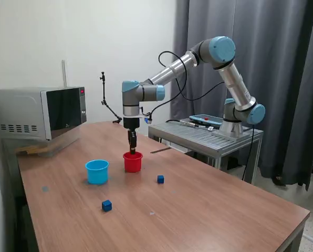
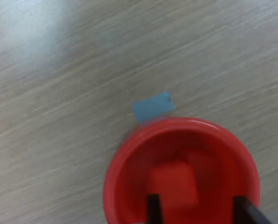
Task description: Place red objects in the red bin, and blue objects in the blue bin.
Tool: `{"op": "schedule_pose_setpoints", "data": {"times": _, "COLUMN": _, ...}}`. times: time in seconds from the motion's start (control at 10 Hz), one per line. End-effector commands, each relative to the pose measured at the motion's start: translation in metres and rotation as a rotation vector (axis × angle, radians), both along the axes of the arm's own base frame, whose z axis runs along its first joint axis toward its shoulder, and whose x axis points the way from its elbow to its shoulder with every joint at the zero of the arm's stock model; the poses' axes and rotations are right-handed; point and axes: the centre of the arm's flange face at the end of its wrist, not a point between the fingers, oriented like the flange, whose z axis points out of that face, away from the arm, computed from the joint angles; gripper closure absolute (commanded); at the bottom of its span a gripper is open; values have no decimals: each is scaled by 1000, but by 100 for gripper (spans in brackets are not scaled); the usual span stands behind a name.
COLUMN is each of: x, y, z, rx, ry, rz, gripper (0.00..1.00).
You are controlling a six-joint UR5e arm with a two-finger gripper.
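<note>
**benchwatcher:** Where's it at? The table [image 1: 209, 205] has the blue bin [image 1: 97, 171] sitting just beside the red bin [image 1: 133, 161], and the gripper [image 1: 132, 150] hangs right over the red one.

**cubefan:** Wrist view shows the red bin [image 2: 181, 172] with a red cube [image 2: 172, 183] inside, maybe a second behind it, too blurry to call. The fingers [image 2: 152, 207] are spread apart and don't seem to be holding anything.

**benchwatcher:** So reds look about done?

**cubefan:** I'd guess so. Both blue cubes, one [image 1: 160, 179] and the other [image 1: 106, 206], sit loose on the table. That half's left.
</note>
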Motion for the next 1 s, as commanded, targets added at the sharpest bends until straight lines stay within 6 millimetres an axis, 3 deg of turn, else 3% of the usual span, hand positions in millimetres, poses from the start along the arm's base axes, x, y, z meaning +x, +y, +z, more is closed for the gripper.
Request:
{"op": "schedule_pose_setpoints", "data": {"times": 0.0, "x": -1, "y": 0, "z": 2, "rx": -1, "ry": 5, "rz": 1, "gripper": 0}}
{"op": "schedule_pose_setpoints", "data": {"times": 0.2, "x": -3, "y": 1, "z": 7, "rx": 8, "ry": 11, "rz": -5, "gripper": 0}}
{"op": "schedule_pose_setpoints", "data": {"times": 0.4, "x": -4, "y": -12, "z": 17, "rx": 12, "ry": 22, "rz": -13, "gripper": 0}}
{"op": "schedule_pose_setpoints", "data": {"times": 0.5, "x": -1, "y": -15, "z": 36, "rx": 15, "ry": 38, "rz": -46, "gripper": 0}}
{"op": "schedule_pose_setpoints", "data": {"times": 0.6, "x": 7, "y": -35, "z": 59, "rx": 11, "ry": 23, "rz": -38, "gripper": 0}}
{"op": "schedule_pose_setpoints", "data": {"times": 0.9, "x": 20, "y": -46, "z": 113, "rx": 12, "ry": 25, "rz": -42, "gripper": 0}}
